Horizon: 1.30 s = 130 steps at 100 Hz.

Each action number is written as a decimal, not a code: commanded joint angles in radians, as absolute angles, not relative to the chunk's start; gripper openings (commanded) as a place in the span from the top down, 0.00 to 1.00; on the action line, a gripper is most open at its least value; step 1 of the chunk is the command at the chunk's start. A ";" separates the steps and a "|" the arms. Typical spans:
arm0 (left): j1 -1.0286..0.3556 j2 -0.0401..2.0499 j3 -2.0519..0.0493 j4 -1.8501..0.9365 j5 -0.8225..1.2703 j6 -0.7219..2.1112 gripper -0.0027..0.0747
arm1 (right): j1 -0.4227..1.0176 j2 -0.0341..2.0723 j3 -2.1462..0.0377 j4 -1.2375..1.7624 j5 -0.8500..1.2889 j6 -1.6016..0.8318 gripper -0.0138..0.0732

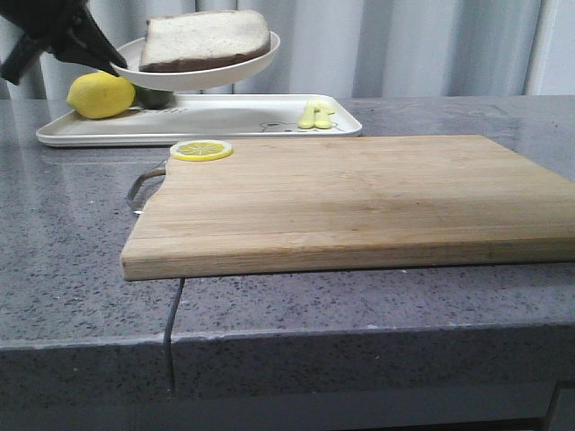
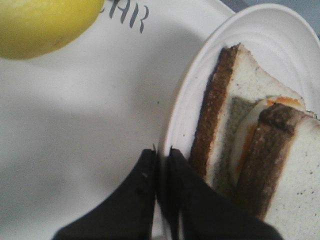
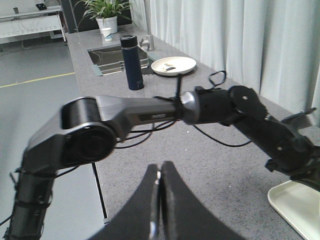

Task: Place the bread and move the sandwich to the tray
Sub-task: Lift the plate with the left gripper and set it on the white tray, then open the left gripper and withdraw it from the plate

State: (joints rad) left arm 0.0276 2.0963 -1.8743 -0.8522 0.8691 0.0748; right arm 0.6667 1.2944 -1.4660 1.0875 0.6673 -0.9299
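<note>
Aloft, the sandwich point(image 1: 205, 41) sat in its round white dish point(image 1: 235, 74), held in the air above the far-left part of the white tray point(image 1: 207, 126); the wrist view showed the thick bread point(image 2: 295, 175) lying over the fried egg point(image 2: 250, 125) on the thinner slice. The left pincer point(image 2: 161, 165) was clamped on the dish's rim at its left side. On the tray lay a lemon point(image 1: 101, 95), with a small yellow item point(image 1: 315, 115) further right. A lemon slice point(image 1: 201, 150) rested on the wooden cutting board point(image 1: 359, 202) nearer the camera on the grey surface point(image 1: 63, 233). The right pincer point(image 3: 159, 200) was closed with nothing in it, well away from the dish, pointing towards the left arm point(image 3: 150, 115).
</note>
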 commanded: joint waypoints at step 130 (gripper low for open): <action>0.023 2.140 -2.036 -0.868 0.875 0.069 0.77 | 0.671 1.253 -1.487 1.035 0.736 -0.937 0.84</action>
State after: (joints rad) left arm 0.0240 2.2362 -1.9904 -0.8113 0.8687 0.0748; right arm 0.6667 1.2921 -1.4660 1.0498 0.7494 -0.9299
